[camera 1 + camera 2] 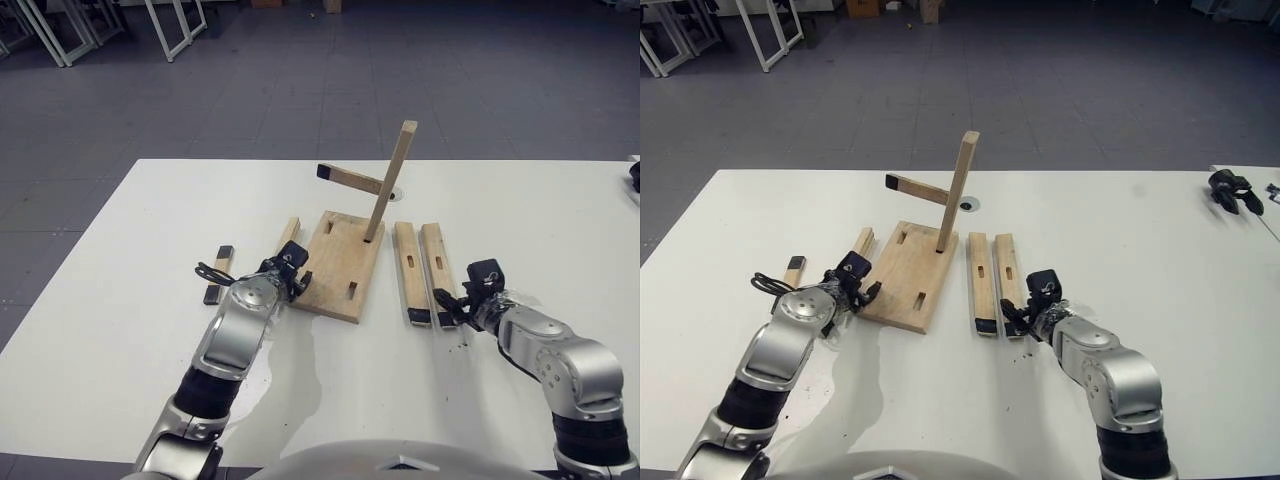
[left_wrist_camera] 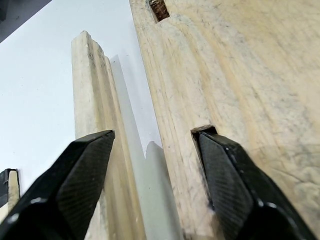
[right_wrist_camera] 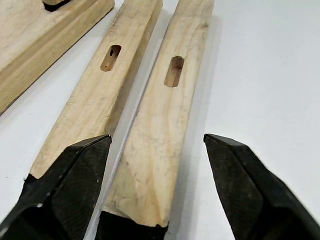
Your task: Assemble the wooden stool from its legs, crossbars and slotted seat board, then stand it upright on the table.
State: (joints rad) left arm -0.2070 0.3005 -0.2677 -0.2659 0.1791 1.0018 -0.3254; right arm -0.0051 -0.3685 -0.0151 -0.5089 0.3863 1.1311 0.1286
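The slotted seat board (image 1: 340, 265) lies flat on the white table (image 1: 100, 330). One leg (image 1: 390, 180) stands upright in a slot of it, with a crossbar (image 1: 350, 178) sticking out sideways to the left. Two more legs (image 1: 407, 270) (image 1: 436, 262) lie side by side right of the board. Another leg (image 1: 288, 235) lies along its left edge, and a short black-tipped crossbar (image 1: 220, 272) lies further left. My left gripper (image 2: 152, 140) is open at the board's near left corner, one finger over the board (image 2: 240, 75), the other over the leg (image 2: 95, 95). My right gripper (image 3: 157, 137) is open, straddling the near end of the outer leg (image 3: 165, 100).
A small black object (image 1: 1230, 190) lies at the table's far right edge. A round grommet hole (image 1: 968, 204) sits behind the upright leg. My left arm's shadow falls on the table in front of the board. White metal frames stand on the floor far behind.
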